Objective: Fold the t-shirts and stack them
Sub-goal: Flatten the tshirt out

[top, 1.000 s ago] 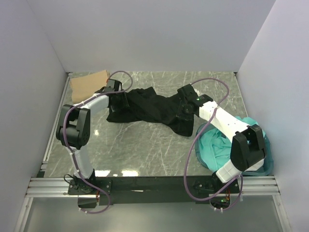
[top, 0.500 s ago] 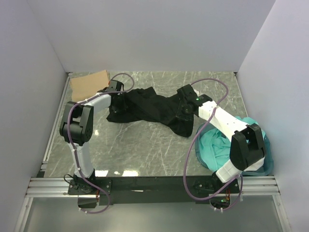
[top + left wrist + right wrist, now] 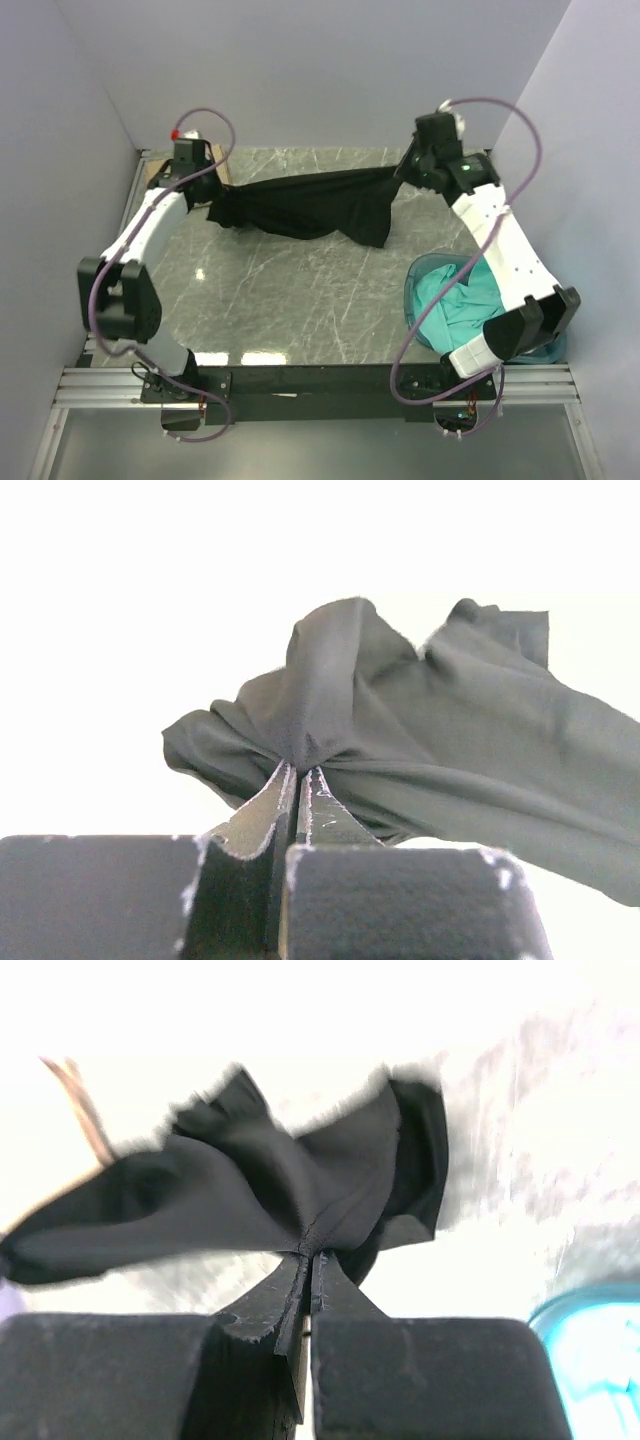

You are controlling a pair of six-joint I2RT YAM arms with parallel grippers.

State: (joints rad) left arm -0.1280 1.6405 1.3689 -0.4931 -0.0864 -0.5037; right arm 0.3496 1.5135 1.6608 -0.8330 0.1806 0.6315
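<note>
left gripper (image 3: 300, 768) and right gripper (image 3: 308, 1253) each clamped on the black t-shirt (image 3: 300, 205), pinched edges hidden, right wrist view blurred

The left arm (image 3: 148, 222) and right arm (image 3: 505, 240) are white shell links between bulky black joint housings, each trailed by a looping lilac cable (image 3: 393, 355). The left hand (image 3: 298, 776) and right hand (image 3: 308, 1251) have wedge-shaped matte black fingers with pale-scuffed edges.

Right wrist view motion-blurred: black t-shirt (image 3: 300, 1180) edges smeared. Tan-brown t-shirt (image 3: 155, 175) mostly hidden behind left arm (image 3: 150, 225). Blue tub (image 3: 590, 1330) cut off at the picture's corner.
</note>
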